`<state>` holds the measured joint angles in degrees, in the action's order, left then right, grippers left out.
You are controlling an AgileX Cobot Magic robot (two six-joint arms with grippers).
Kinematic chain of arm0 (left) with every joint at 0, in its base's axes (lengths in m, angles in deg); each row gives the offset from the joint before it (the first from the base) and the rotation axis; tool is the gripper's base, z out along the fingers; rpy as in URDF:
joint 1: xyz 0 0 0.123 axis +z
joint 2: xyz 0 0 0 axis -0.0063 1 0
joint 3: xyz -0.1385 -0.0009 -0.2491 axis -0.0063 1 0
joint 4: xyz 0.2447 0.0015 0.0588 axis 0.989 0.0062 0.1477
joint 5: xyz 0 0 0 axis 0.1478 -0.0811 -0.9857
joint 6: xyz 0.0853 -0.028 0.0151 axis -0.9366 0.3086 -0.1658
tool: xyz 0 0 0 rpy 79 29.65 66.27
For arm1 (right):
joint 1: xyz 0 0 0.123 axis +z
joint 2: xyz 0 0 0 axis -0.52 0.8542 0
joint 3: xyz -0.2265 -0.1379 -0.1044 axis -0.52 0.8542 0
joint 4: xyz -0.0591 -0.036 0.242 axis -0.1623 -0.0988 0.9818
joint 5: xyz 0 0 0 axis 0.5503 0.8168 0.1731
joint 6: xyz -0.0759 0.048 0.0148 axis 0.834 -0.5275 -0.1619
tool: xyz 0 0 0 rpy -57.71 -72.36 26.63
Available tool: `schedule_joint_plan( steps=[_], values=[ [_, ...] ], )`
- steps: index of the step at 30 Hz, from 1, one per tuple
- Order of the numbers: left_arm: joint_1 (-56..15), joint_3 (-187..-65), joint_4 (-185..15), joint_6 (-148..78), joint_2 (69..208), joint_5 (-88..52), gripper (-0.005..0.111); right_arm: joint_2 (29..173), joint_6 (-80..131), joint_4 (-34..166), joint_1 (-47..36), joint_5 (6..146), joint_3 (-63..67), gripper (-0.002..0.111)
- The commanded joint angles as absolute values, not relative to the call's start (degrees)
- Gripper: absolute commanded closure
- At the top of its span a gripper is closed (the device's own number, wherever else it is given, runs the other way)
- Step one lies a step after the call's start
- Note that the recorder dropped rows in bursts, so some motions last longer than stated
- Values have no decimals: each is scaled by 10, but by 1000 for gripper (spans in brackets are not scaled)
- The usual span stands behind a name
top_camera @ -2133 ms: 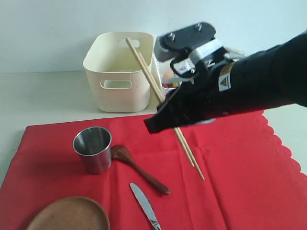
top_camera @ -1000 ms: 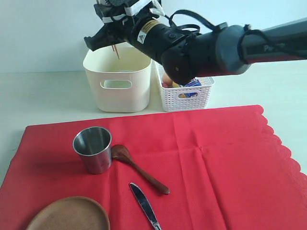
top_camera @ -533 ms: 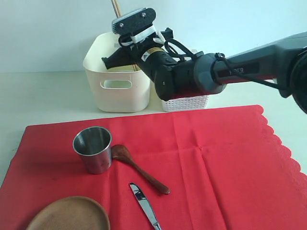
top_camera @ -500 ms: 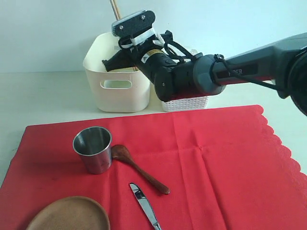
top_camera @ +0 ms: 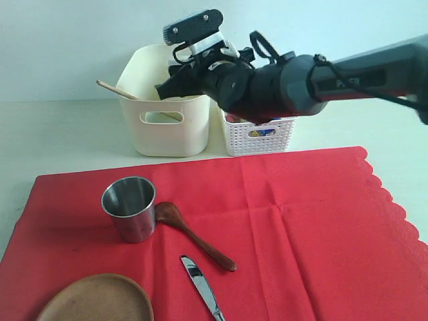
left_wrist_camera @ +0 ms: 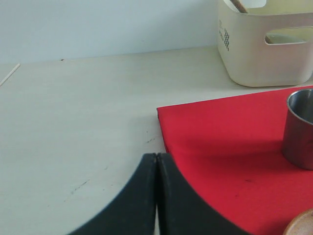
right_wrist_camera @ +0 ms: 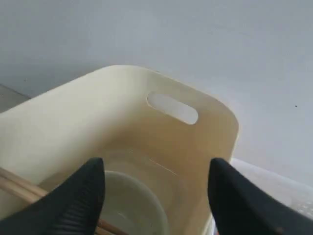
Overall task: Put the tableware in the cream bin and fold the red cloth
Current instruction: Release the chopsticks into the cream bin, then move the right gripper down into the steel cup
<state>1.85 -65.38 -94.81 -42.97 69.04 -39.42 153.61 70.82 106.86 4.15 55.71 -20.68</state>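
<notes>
My right gripper (top_camera: 167,85) (right_wrist_camera: 155,169) hovers open over the cream bin (top_camera: 165,134) (right_wrist_camera: 205,142) with nothing between its fingers. Two wooden chopsticks (top_camera: 118,91) (right_wrist_camera: 17,188) lie slanted in the bin, their ends poking out over its left rim. A pale bowl (right_wrist_camera: 134,205) sits on the bin's floor. On the red cloth (top_camera: 307,227) (left_wrist_camera: 225,147) stand a steel cup (top_camera: 129,208) (left_wrist_camera: 300,128), a dark wooden spoon (top_camera: 195,237), a metal knife (top_camera: 202,287) and a brown wooden plate (top_camera: 97,299). My left gripper (left_wrist_camera: 156,157) is shut and empty, above the cloth's corner.
A white lattice basket (top_camera: 262,132) with food items stands right of the cream bin, partly behind my right arm. Pale tabletop (left_wrist_camera: 73,122) surrounds the cloth. A plain wall rises just behind the bins.
My right gripper has opened and let go of the chopsticks. They stood upright above the bin in its grip; now they lie slanted inside it, leaning over the left rim.
</notes>
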Motion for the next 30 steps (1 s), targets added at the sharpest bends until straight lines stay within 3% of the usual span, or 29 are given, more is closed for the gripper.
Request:
schedule_joint_plan(
  steps=[1,9,15,30],
  values=[
    [18,-652,-946,-430,687,-390,107,1469,793,1123,39,673,-211,48],
    [18,-652,-946,-430,687,-390,107,1350,737,1057,39,990,-211,49],
    [18,-652,-946,-430,687,-390,107,1317,620,923,39,1129,-211,49],
    [18,-652,-946,-430,687,-390,107,1313,541,919,40,1240,-211,49]
  ],
)
